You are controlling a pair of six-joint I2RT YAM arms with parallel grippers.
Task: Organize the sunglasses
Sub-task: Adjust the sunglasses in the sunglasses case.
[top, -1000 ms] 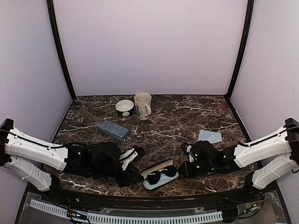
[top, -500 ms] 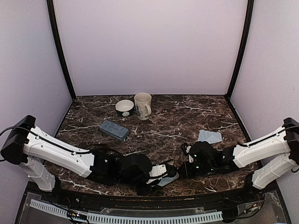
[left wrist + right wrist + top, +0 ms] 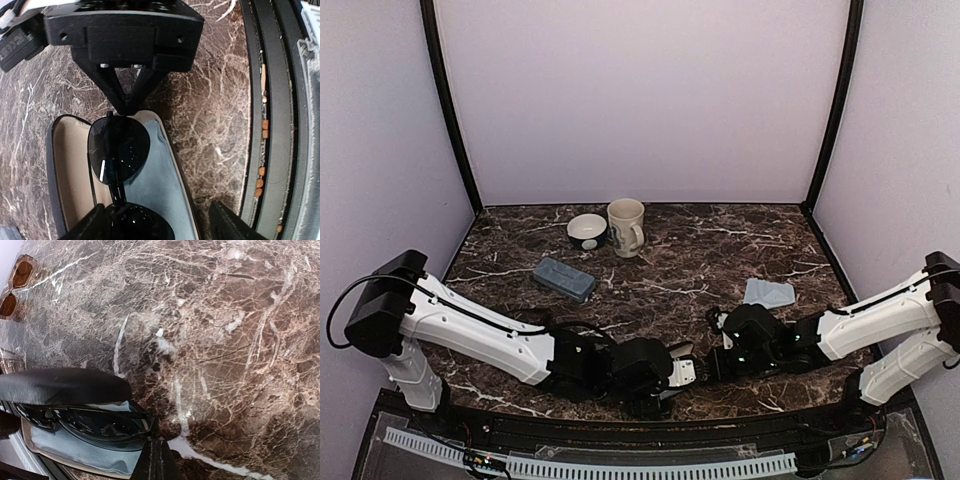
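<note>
From above, the left gripper (image 3: 670,378) hangs low at the table's near edge, hiding whatever lies under it. The right gripper (image 3: 718,352) sits just beside it, tip turned toward it. The left wrist camera shows what the top view cannot. The left fingers (image 3: 95,222) are spread wide with nothing pinched, and the black sunglasses (image 3: 120,150) lie lens-up between and just beyond them, bedded in the open case (image 3: 67,160). At the far end, the right gripper's pressed-together tip touches or nearly touches the frame. In the right wrist view those closed jaws hold nothing. The black pair sits just ahead and left of the tip, under the raised lid (image 3: 60,385), while the brown sunglasses (image 3: 14,287) lie well ahead and far left on the marble (image 3: 225,340). The black pair looks seated, so the left jaws should probably rise straight up, staying spread to avoid snagging a thin arm. The right tip can steady the case before the lid is folded over.
</note>
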